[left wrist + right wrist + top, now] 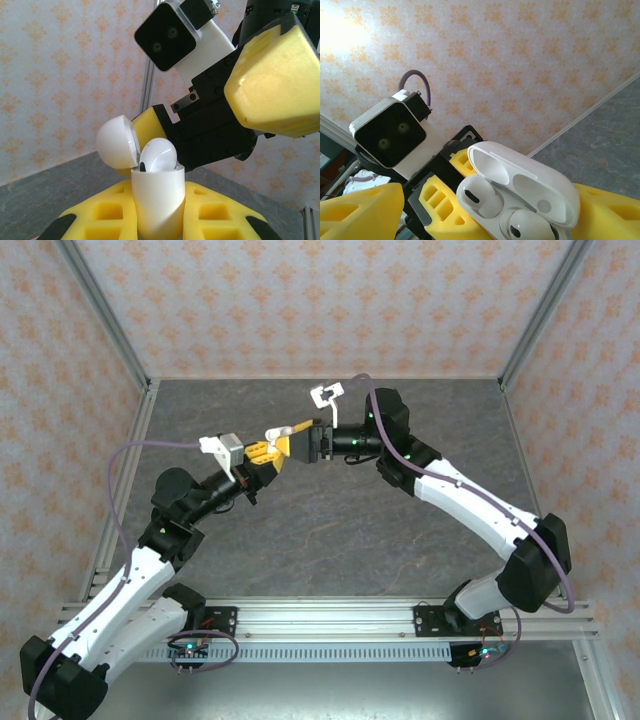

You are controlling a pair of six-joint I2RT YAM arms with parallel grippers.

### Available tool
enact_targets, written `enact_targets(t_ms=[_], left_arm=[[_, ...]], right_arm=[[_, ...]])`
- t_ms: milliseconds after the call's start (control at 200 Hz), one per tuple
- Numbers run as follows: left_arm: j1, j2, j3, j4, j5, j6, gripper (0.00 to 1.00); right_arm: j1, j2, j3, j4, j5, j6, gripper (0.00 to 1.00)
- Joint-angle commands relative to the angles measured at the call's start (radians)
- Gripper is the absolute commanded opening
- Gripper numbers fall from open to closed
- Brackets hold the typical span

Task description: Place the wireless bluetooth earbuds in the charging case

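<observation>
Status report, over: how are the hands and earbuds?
Left hand shut on open case. Right hand open, at the case. Two earbuds in case. Nothing in the way.

- Grips white charging case [156,197] upright in left claw [159,220], yellow fingers [220,215] pressed to both sides.
- Shows lid [116,141] swung open to the left.
- Carries one white earbud [159,156] in the case mouth, rounded head above the rim.
- Faces right claw [192,112] close above, jaws spread, one yellow finger just behind the lid, the other large at upper right.
- Looks past to patterned wall [60,75] and grey surface [35,200].
</observation>
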Motion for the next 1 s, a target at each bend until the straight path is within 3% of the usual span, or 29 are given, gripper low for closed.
enact_targets(t_ms=[0, 360, 530, 696, 866, 996], left_arm=[[-0.006, -0.011, 0.027, -0.003, 0.008, 0.024, 0.00], [-0.006, -0.003, 0.039, -0.037, -0.023, 0.032, 0.00], [-0.006, 0.041, 0.064, -0.096, -0.060, 0.045, 0.00], [-0.006, 0.144, 0.084, -0.148, -0.126, 0.053, 0.00], [-0.006, 0.312, 0.141, -0.221, -0.185, 0.040, 0.00], [0.003, 0.446, 0.201, -0.275, -0.227, 0.019, 0.00]], right_arm=[[-0.001, -0.060, 0.046, 0.047, -0.004, -0.072, 0.83], [-0.014, -0.094, 0.026, -0.025, 0.060, -0.127, 0.82], [-0.058, -0.108, 0.072, -0.326, 0.311, -0.233, 0.85], [-0.160, -0.111, 0.066, -0.556, 0.645, -0.187, 0.92], [-0.255, -0.152, -0.099, -0.524, 0.784, -0.119, 1.00], [-0.283, -0.153, -0.174, -0.526, 0.815, -0.103, 0.99]])
